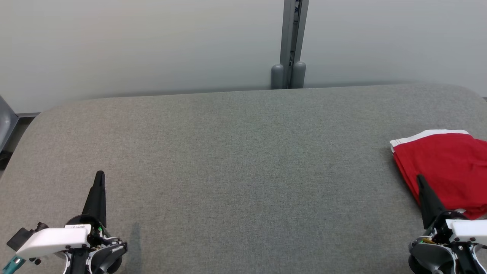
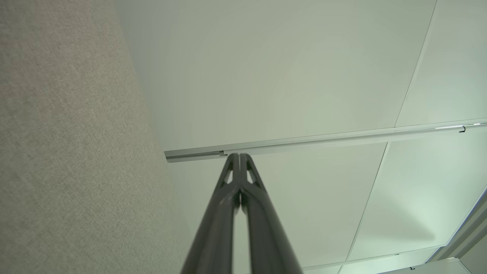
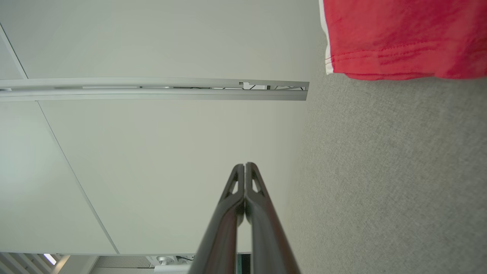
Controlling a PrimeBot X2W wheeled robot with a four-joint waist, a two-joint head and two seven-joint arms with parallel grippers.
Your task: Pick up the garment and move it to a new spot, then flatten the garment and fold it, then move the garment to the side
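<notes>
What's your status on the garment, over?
Left claw shut, empty. Right claw shut, empty, beside garment. Garment red, folded, at far right of table. Nothing seen blocking.

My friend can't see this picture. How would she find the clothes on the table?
Look at the big grey cloth-covered table. Go to its right side, just past the tip of the right gripper. The garment lies there folded, the one bright red thing, with a white band along its far edge.
</notes>
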